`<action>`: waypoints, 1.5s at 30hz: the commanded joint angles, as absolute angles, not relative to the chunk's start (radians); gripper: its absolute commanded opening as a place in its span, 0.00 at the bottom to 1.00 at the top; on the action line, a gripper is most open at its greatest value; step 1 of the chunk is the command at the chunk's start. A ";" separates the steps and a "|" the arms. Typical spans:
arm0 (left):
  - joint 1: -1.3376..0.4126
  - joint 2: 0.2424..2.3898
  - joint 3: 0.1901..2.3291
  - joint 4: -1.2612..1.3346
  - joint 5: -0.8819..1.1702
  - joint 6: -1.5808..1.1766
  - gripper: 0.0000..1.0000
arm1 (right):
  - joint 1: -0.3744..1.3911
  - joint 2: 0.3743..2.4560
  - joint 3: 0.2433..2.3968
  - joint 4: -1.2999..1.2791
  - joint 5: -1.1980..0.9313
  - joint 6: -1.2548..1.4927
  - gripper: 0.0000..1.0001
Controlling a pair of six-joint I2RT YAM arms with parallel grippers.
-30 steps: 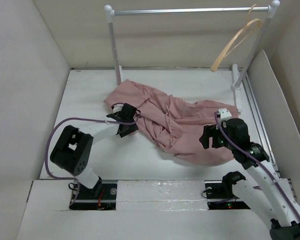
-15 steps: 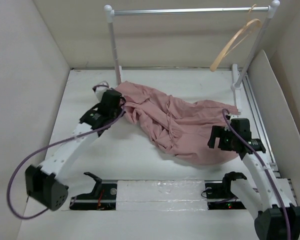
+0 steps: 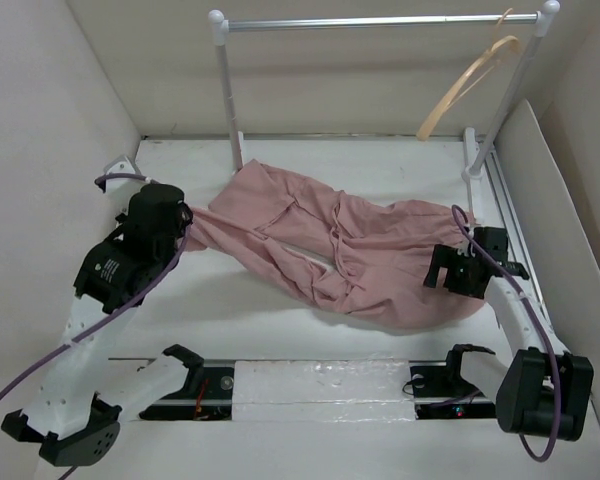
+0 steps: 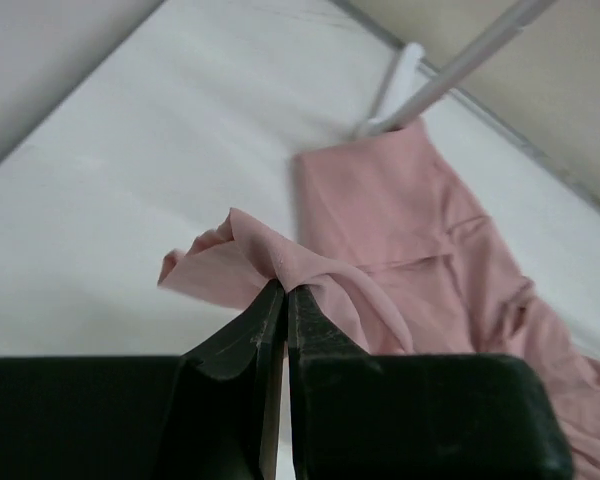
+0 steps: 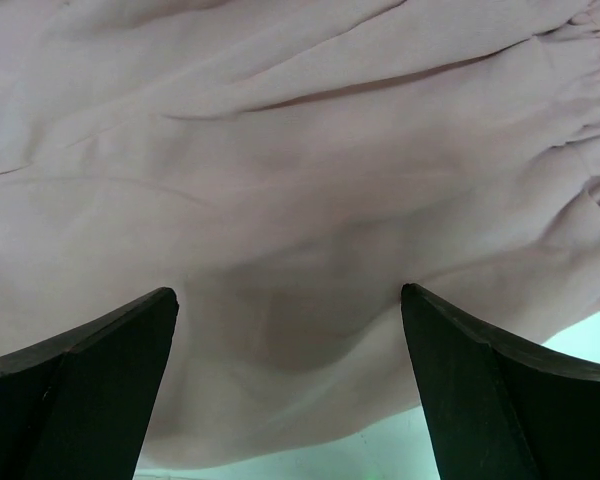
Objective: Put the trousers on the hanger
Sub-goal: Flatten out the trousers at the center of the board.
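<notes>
Left gripper [image 4: 283,290] fingers are pressed together on a folded edge of the dusty-pink trousers [image 3: 320,245]. The cloth bunches up out of the tips and is held above the white table [image 3: 180,310] at the left side of the workspace. From that pinch a leg runs rightward as a narrow band to the main body of the garment, which lies wrinkled across the middle of the table. On the opposite side, the right gripper [image 5: 290,300] hovers over the gathered waist end of the trousers, fingers spread wide with nothing between them. Its wrist view shows mostly pink cloth below, and whether the tips touch it cannot be told. Behind the garment, at the far edge of the table, stands a silver-and-white clothes rail [image 3: 380,21], the foot of its left upright just beside the trousers' far edge. The light-tan wooden hanger [image 3: 470,85] hangs tilted by its hook from the right end of the rail, well apart from the trousers and both grippers.
</notes>
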State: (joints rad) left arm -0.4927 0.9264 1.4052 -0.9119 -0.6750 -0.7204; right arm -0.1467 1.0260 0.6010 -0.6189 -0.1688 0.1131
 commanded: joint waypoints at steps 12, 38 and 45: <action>-0.486 0.953 1.665 -0.854 -1.212 -0.574 0.00 | -0.163 0.976 0.646 -0.607 -0.225 0.048 0.99; -0.486 1.201 1.198 -0.450 -0.468 -0.594 0.72 | -0.176 0.902 0.640 -0.667 -0.164 0.049 0.48; -0.486 1.752 1.509 -0.396 -0.505 -0.448 0.63 | -0.198 0.871 0.632 -0.675 -0.121 0.092 0.83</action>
